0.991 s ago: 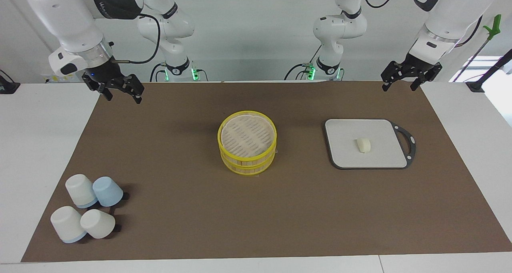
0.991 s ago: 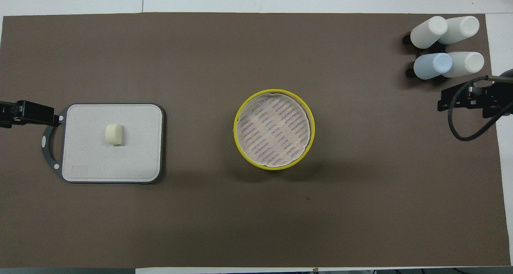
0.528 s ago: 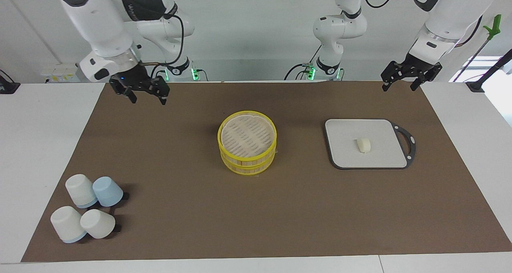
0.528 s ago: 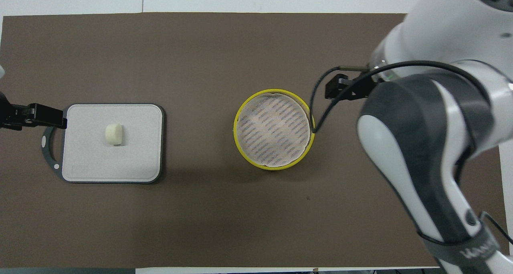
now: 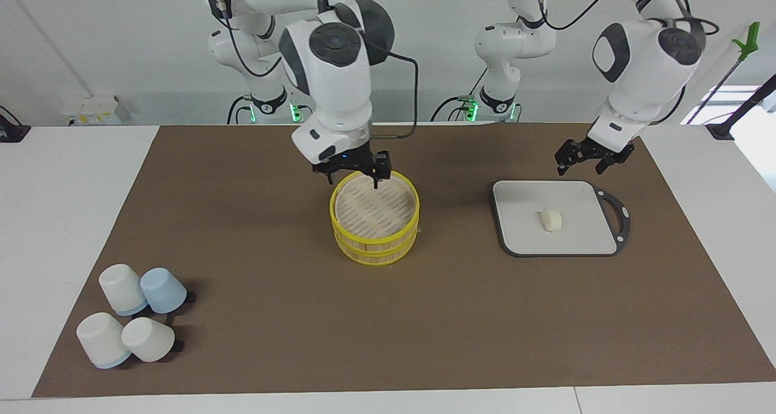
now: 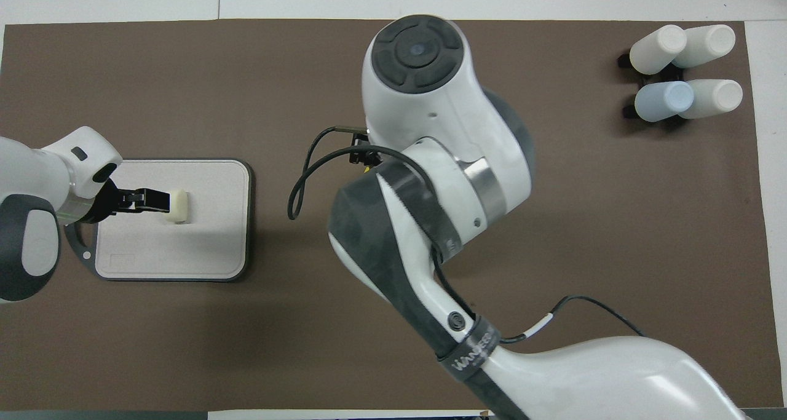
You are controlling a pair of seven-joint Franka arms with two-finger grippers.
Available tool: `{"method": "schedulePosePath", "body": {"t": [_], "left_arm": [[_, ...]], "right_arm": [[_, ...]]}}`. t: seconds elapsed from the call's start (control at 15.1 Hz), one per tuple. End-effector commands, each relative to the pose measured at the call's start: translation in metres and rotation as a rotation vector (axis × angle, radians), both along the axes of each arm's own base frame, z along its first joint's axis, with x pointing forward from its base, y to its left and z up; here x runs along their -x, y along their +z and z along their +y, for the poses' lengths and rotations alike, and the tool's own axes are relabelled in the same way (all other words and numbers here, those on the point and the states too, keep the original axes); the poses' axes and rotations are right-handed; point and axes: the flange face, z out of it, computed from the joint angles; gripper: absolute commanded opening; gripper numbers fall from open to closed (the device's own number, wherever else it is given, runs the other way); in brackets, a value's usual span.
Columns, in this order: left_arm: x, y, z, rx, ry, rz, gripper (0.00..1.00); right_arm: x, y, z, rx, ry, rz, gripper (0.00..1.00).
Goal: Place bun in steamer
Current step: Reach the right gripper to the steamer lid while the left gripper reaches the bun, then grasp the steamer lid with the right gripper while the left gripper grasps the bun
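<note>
Pale cups sit bunched near the corner of the brown mat at the right arm's end, out of the way and no part of this job as far as we can see. Moving along in the facing view, the steamer stands mid-mat with its woven lid on, and we've got the right gripper still up in the air above it, fingers apart and empty, both tips still well above the lid. Our guess is it's there to pull the lid off, since the bun can't go in while it's covered.

Next comes the grey board toward the left arm's end, with the bun lying about at its middle, untouched. The left gripper hangs over the board near the bun, fingers spread, holding nothing; from above it seems to overlap the bun, but the facing view shows it's up in the air. We reckon it's lining up for the grab
</note>
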Motion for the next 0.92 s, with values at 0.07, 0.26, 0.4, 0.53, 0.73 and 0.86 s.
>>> {"method": "schedulePosePath", "body": {"t": [0.07,0.26,0.4,0.53,0.73,0.86], "left_arm": [[0.004,-0.045,0.002,-0.002,0.014,-0.046,1.00],[0.001,-0.056,0.001,-0.001,0.010,-0.051,1.00],[-0.004,-0.061,0.000,0.000,0.007,-0.070,0.97],[-0.007,-0.071,-0.005,0.001,-0.002,-0.078,0.88],[-0.010,-0.071,-0.007,0.001,-0.008,-0.068,0.54],[-0.010,-0.071,-0.007,0.001,-0.010,-0.063,0.51]], "right_arm": [[0.004,-0.031,0.015,-0.001,0.013,-0.046,1.00],[0.029,-0.055,0.022,-0.010,0.048,-0.063,1.00],[0.045,-0.065,0.026,0.007,0.076,-0.048,1.00],[0.051,-0.073,0.022,0.019,0.140,-0.030,1.00],[0.055,-0.082,0.016,0.011,0.219,-0.037,0.99],[0.058,-0.092,0.014,-0.014,0.223,-0.070,0.87]]}}
